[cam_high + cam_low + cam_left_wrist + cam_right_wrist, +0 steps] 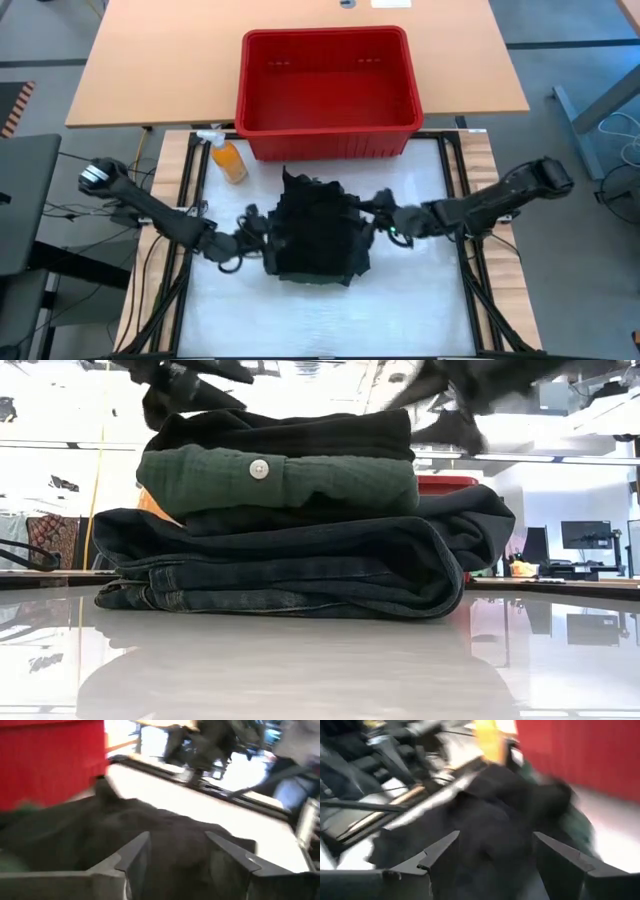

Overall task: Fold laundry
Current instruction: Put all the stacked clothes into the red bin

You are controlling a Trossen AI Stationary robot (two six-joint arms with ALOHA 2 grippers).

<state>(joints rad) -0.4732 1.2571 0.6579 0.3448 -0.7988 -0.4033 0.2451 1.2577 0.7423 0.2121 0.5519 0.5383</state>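
Observation:
The laundry point(318, 235) is a folded stack in the middle of the table. In the low view, dark blue jeans point(300, 565) lie at the bottom on the table. A green buttoned shirt point(320, 482) rests on them, and a black garment point(290, 432) lies on top. My left gripper point(252, 222) hovers open at the stack's left side. Its fingers point(135, 852) stand spread over the black cloth point(175, 855). My right gripper point(382, 212) hovers open at the stack's right side, just above the top layer point(490, 820). Neither has cloth between its fingers.
A red plastic basket point(328, 90) stands on the far side of the table, just behind the stack. An orange bottle point(228, 160) lies at the far left. Bare white table surface point(320, 320) stretches from the stack to the near edge.

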